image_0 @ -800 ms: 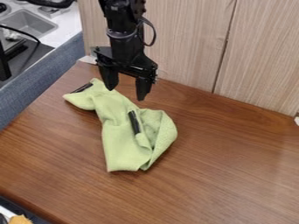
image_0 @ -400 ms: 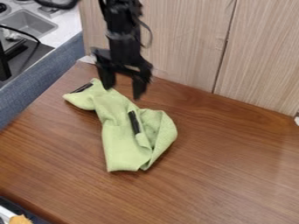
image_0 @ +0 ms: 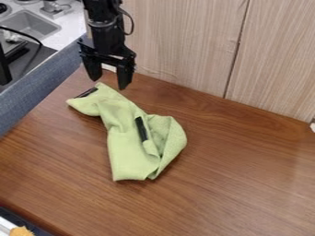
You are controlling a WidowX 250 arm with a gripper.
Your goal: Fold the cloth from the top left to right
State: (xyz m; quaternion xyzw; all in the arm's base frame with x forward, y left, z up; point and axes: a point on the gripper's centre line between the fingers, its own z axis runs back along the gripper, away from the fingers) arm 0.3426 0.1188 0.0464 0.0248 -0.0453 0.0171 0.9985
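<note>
While the brown wood table [image_0: 246,184] takes up most of the view, pale wood-grain panels [image_0: 184,46] stand upright along its back edge. Blue fabric surface [image_0: 37,87] runs down the table's left side. Green cloth [image_0: 126,152] lies on the table, left of the view's centre, bunched and creased: a narrower end toward the upper left, a broader part below with a rounded, folded-over lobe on the right. Black arm comes in from the top edge, left of centre. Grey sink [image_0: 27,24] in a light counter at upper left. Gripper [image_0: 110,83] hangs pointing down near the cloth's upper-left end, by the back edge of the table; fingers spread apart, nothing between them, cloth not clamped. Two black strips on the cloth: one slanting near its middle [image_0: 141,129], one at the upper-left tip. Small orange-tan item [image_0: 21,231] at the bottom left corner, only partly visible.
</note>
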